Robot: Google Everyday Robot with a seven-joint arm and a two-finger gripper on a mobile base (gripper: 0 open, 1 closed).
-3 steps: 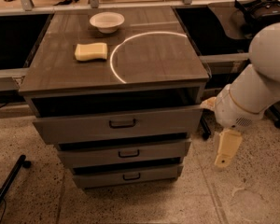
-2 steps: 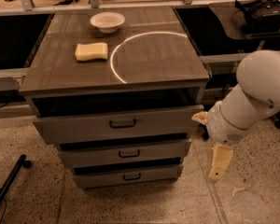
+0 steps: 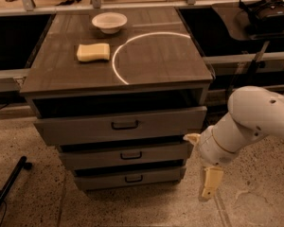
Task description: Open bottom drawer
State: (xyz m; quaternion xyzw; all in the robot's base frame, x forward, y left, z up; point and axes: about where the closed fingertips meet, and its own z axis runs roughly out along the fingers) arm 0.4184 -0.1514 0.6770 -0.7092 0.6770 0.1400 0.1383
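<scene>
The bottom drawer (image 3: 156, 176) is the lowest, slimmest grey front of the cabinet, with a small dark bar handle (image 3: 133, 178). It sits under the mid-sized drawer (image 3: 156, 153) and the tallest top drawer (image 3: 85, 129). A dark gap shows above each front. My gripper (image 3: 208, 181) hangs low at the end of the white arm (image 3: 255, 117). It is just right of the cabinet's lower right corner, at about the bottom drawer's height, and touches nothing.
On the cabinet top (image 3: 151, 65) lie a yellow sponge (image 3: 93, 52) and a white bowl (image 3: 109, 21) beside a white arc. Dark side tables stand left and right, with a headset (image 3: 267, 11) on the right one. A black bar (image 3: 7, 186) lies on the floor at left.
My arm and gripper have moved left and down, closer to the cabinet's lower right corner. The drawers, sponge and bowl have not moved.
</scene>
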